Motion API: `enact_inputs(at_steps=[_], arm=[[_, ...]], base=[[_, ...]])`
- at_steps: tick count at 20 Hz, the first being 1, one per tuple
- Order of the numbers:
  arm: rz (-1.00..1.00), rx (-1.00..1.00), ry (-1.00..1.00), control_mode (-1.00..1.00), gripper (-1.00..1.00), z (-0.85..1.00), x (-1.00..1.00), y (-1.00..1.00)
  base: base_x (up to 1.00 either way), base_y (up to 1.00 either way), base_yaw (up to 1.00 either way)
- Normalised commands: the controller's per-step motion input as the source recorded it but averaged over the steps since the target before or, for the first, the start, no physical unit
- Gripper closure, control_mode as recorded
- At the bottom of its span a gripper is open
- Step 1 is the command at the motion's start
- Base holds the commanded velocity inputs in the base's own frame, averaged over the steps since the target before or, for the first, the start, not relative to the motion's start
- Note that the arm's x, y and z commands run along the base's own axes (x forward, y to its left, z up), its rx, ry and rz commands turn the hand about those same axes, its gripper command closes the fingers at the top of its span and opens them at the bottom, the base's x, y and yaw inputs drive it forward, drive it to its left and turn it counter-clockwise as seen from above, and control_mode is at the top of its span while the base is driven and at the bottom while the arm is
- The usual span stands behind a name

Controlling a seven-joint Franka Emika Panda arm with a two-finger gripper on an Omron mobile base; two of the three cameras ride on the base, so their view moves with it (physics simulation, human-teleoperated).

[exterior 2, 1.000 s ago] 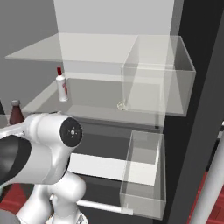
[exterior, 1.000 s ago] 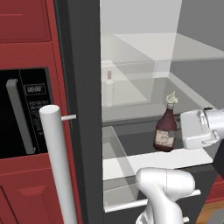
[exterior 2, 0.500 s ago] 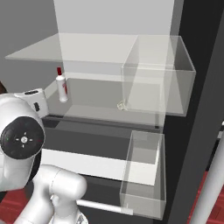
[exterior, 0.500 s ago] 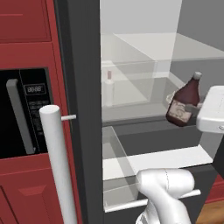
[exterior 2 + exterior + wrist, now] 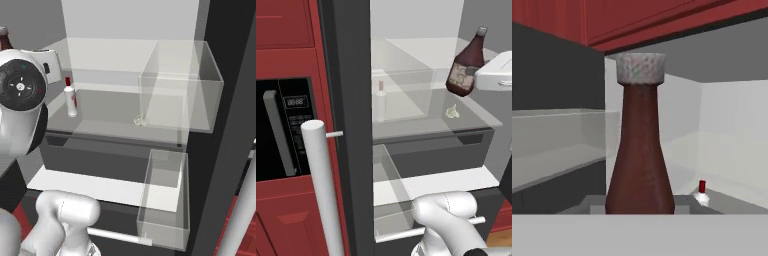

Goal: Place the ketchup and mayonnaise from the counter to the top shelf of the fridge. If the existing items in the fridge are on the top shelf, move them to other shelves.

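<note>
While the claw (image 5: 472, 71) is gripping the dark ketchup bottle (image 5: 466, 64) low on its body, the bottle is hanging in the air at the open fridge's right side, neck tilted slightly up-right. The top shelf (image 5: 406, 55) is lying to its left and further in, roughly level with the bottle, and the white bottle (image 5: 380, 102) is standing 1 shelf lower.

Cut off by the right edge of the left base view: the pincer (image 5: 478, 75), one finger visible in front of the ketchup bottle (image 5: 465, 64). Hidden in the hand view: the bottle's base, below the bottom edge. Too small to identify: a pale object (image 5: 452, 111) near the front edge of the fridge shelf (image 5: 421, 125); label unreadable on the small white bottle (image 5: 71, 100).
</note>
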Motion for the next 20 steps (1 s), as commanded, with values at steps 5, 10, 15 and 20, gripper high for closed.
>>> enact_inputs(at_steps=[5,10,15,20], arm=[[0.00,0.00,0.02,-1.00,1.00,0.16,0.61,0.00],[0.00,0.00,0.00,-1.00,1.00,0.00,0.63,0.00],[-0.02,0.00,0.00,-1.00,1.00,0.00,0.91,0.00],[-0.03,0.00,0.00,-1.00,1.00,-0.05,0.97,0.00]], base=[[0.00,0.00,0.00],[0.00,0.00,0.00],[0.00,0.00,0.00],[0.00,0.00,0.00]])
